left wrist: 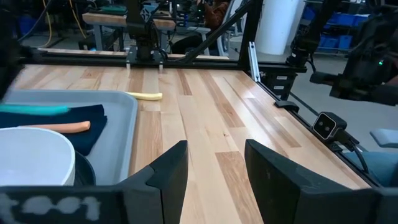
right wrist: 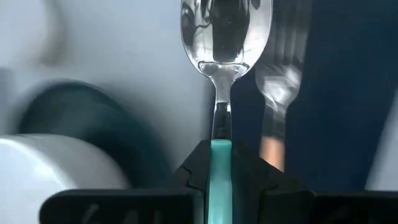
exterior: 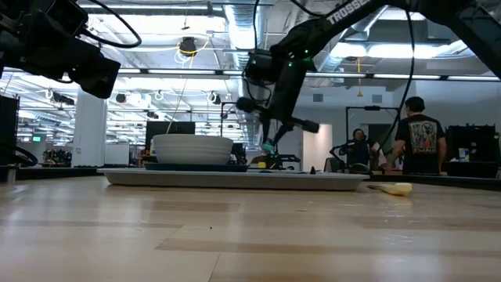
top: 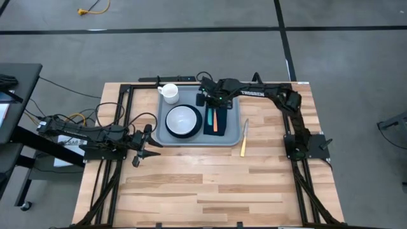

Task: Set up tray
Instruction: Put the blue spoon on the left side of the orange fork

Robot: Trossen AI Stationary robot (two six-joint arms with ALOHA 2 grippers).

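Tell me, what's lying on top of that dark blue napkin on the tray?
On the napkin lies an orange-handled fork. The right gripper holds a teal-handled spoon by it. Anything under the napkin is covered.

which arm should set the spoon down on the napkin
Right. The right gripper already grips the spoon by its teal handle, above the napkin on the tray. The left gripper waits beside the tray.

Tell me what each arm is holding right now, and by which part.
The right gripper holds the spoon by its teal handle, jaws shut on it above the tray. The left gripper holds nothing, jaws open.
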